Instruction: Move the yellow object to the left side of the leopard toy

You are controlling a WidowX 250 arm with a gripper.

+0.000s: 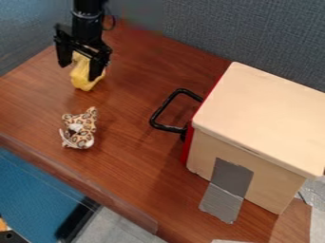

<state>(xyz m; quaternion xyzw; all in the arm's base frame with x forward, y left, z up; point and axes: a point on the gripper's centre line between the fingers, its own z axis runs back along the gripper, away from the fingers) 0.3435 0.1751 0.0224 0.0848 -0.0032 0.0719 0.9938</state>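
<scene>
At the upper left, the black gripper [80,71] hangs over the wooden table with its fingers spread apart. A soft-looking yellow object [82,78] lies just under and between the fingers, its lower part poking out below them. The right finger covers part of its right side, and its top is partly hidden by the gripper. Whether the fingers touch it, I cannot tell. The spotted leopard toy [81,130] rests on the table nearer the camera, below the yellow object in the view and apart from it.
A large light wooden box [260,118] with a black handle [158,115] on its red-edged left side takes up the right. Grey tape [228,190] runs from it onto the table [136,156]. Grey-blue partitions [209,35] stand behind, and the table's front edge runs along the lower left.
</scene>
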